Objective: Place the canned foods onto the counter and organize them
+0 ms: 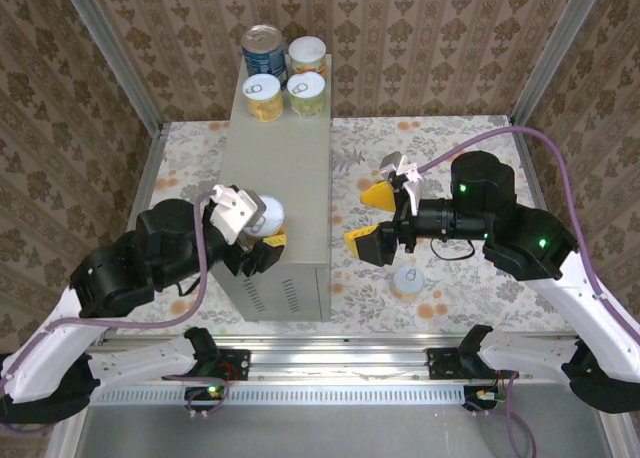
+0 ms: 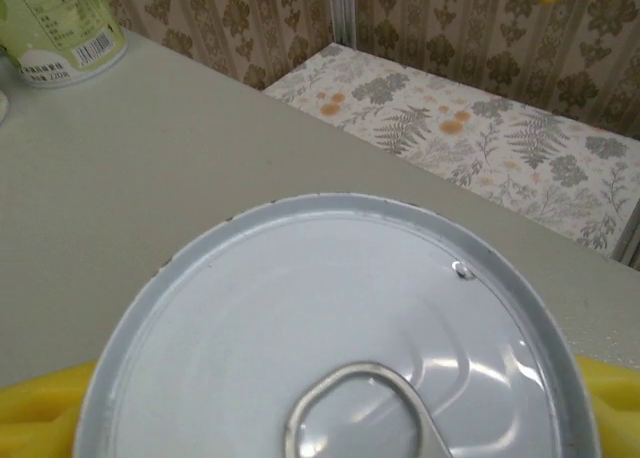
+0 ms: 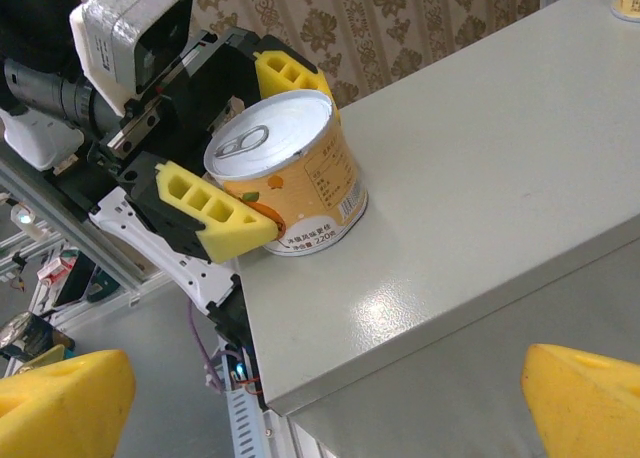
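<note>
The counter is a tall grey box in the middle of the top view. At its far end stand a blue-labelled can and three orange- or green-labelled cans. Another orange can stands upright near the counter's near left edge. My left gripper has a yellow finger on either side of it, close to its wall. That can's lid takes up most of the left wrist view. My right gripper hangs wide open beside the counter's right side, holding nothing. A pale-lidded can stands on the floral floor.
Patterned walls and metal posts close in the cell on three sides. A rail runs along the near edge by the arm bases. The floral floor right of the counter is bare apart from the single can.
</note>
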### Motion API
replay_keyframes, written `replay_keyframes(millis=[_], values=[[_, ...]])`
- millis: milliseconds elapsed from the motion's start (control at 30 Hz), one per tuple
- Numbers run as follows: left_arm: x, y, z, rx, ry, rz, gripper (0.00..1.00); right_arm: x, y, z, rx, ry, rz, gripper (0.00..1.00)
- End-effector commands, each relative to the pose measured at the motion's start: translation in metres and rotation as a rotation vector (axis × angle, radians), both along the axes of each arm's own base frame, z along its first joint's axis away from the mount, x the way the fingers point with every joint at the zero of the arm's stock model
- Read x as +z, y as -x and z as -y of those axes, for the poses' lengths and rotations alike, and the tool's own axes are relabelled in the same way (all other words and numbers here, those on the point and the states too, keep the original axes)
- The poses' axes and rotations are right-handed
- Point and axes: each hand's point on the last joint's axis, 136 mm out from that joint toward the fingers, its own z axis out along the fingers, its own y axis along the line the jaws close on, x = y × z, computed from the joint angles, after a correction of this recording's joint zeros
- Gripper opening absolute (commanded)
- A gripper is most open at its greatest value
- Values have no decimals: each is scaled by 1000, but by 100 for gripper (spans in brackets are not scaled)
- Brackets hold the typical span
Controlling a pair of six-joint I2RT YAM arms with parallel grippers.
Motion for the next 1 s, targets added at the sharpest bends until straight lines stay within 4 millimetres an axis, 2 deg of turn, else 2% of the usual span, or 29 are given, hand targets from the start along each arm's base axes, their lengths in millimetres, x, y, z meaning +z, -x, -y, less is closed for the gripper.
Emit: replay_keyframes(millis=[0, 300, 567, 733, 967], values=[[12, 1, -2, 6, 70, 5, 86, 1, -4, -3, -17, -12, 3, 100], [11, 1, -4, 11, 71, 1, 85, -1, -3, -1, -24, -1, 3, 100], [13, -3, -5, 22, 79, 16, 73, -7, -6, 0, -36, 9, -2, 100], [18, -21, 0, 57, 59, 48, 71, -13, -9, -1, -43, 26, -3, 100], [24, -62, 9, 97, 81, 39, 71, -23, -14, 0, -65, 54, -6, 100]])
